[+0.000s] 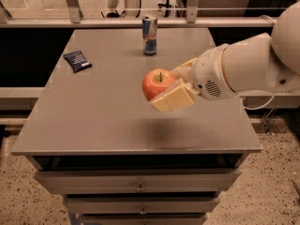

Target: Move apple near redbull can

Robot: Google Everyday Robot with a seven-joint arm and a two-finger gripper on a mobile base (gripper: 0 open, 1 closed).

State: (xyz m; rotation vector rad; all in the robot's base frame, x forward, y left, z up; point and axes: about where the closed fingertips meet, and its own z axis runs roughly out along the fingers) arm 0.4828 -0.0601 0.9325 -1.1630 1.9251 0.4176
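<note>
the apple (157, 83) is clasped by the gripper (172, 84) and held above the table (89, 116) (its shadow (157, 126) is cast beneath), well apart from the redbull can (150, 34) at the far edge.

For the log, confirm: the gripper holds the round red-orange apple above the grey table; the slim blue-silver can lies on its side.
No: the camera view shows the slim blue-silver can standing upright. The gripper does hold the round red-orange apple above the grey table.
</note>
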